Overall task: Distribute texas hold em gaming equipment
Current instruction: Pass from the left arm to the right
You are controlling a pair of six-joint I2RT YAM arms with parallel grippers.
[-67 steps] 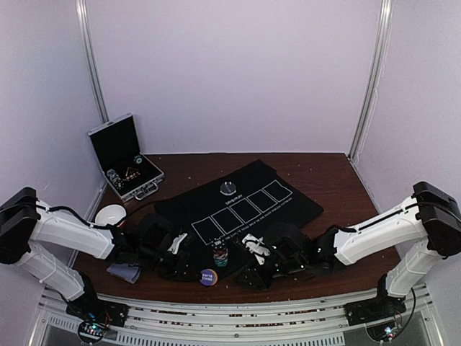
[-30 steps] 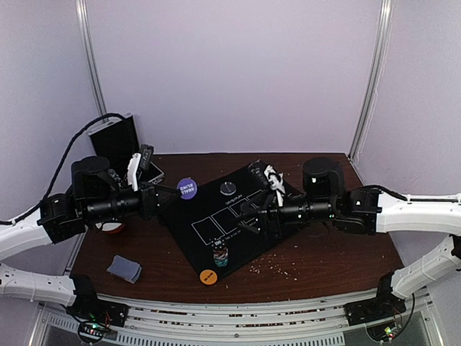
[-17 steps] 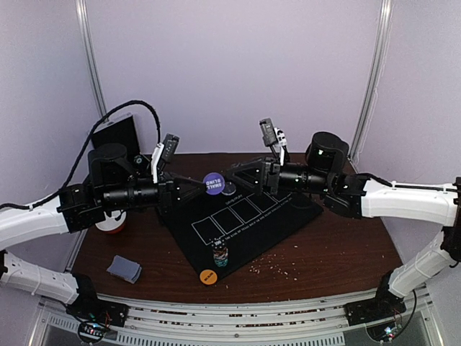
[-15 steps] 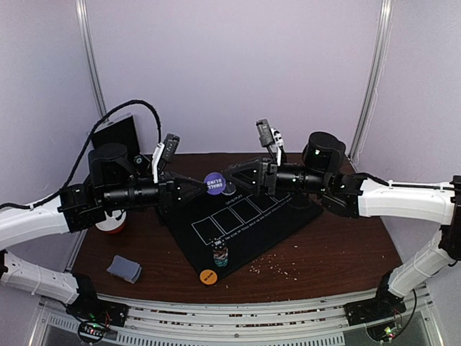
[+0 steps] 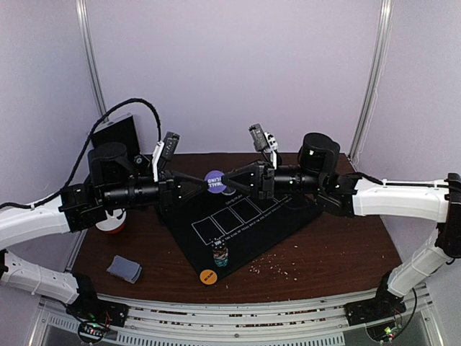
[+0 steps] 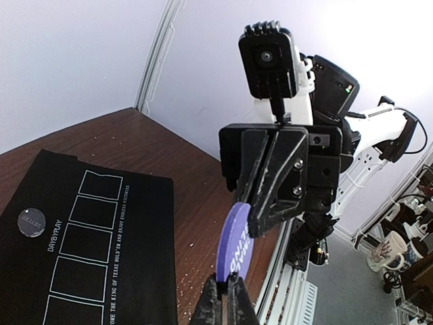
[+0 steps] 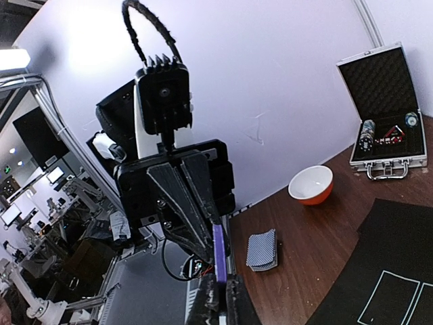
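Purple in mid-air: grips the purple disc [image 5: 215,182] from both sides, high above the black mat [image 5: 238,223]. Pinches one edge with the left pincer [image 5: 205,184], fingers pressed onto it. Clamps the opposite edge with the right pincer [image 5: 225,178], likewise closed on it. Has the clear disc [image 6: 31,222] lying on the mat, the chip stack [image 5: 220,255] standing at its near end, and the orange disc [image 5: 208,277] at the near corner. Shows the card deck [image 5: 124,269] on the tabletop [image 5: 331,252] front left, with the red-and-white bowl [image 7: 311,184] beyond it and the open silver case [image 7: 385,115] further back.
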